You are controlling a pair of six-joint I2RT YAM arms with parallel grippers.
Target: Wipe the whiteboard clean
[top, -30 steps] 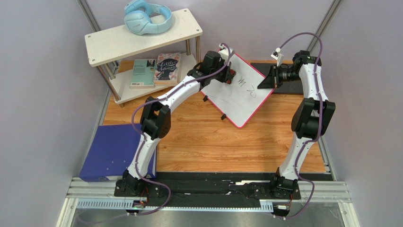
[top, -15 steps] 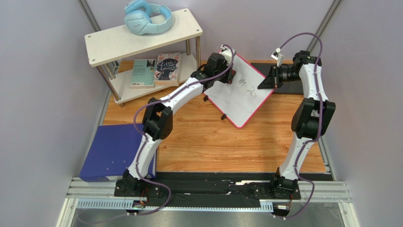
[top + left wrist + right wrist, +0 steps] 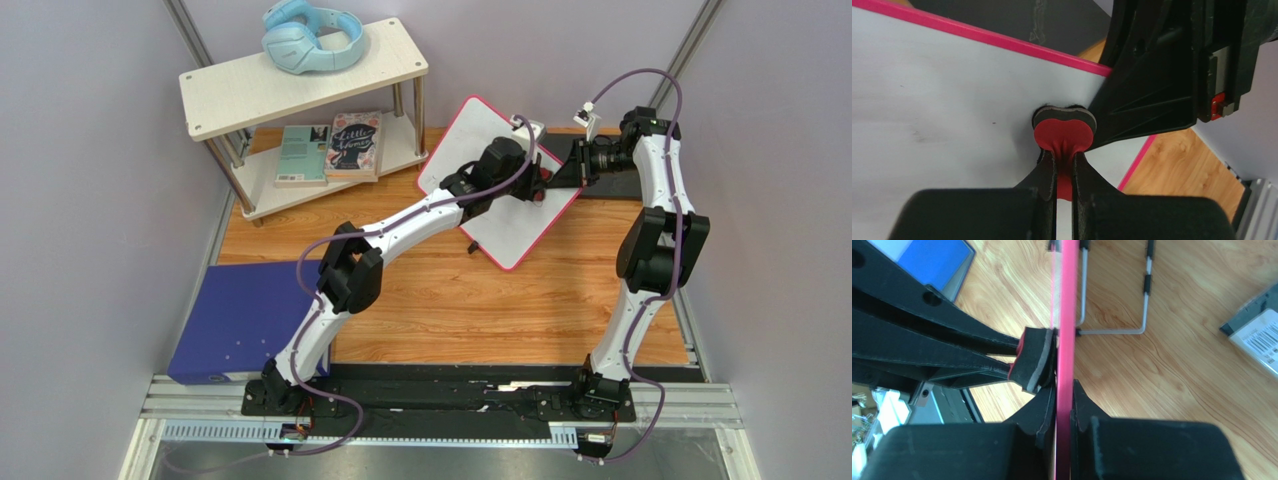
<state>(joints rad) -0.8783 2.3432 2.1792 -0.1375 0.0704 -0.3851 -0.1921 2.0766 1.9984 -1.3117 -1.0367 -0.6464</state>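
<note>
The left arm has swept across the whiteboard (image 3: 462,135) from its far-left part to its right part, so the left tool (image 3: 535,185) now sits where the black handwriting stood a moment ago. That handwriting no longer shows from above, but the arm covers the spot, so it cannot be told whether all of it is gone. The far-left stretch of the board that the arm uncovered is bare white. In the left wrist view the surface (image 3: 942,100) carries only a faint grey smudge. The wiping stroke therefore seems to be doing its work, and the task looks well along, with a check of the hidden patch left to do.

The left tool (image 3: 1064,160) is pressed together on a red eraser (image 3: 1064,130), whose dark felt pad lies against the board. The right tool (image 3: 1064,395) pinches the pink rim (image 3: 1067,315) at the board's right edge, steadying it. It has not shifted.

The whiteboard stands at the far middle of the table (image 3: 450,300), skewed. Its long axis runs from far left to near right, and its face points upward, seemingly tipped toward the left arm.
</note>
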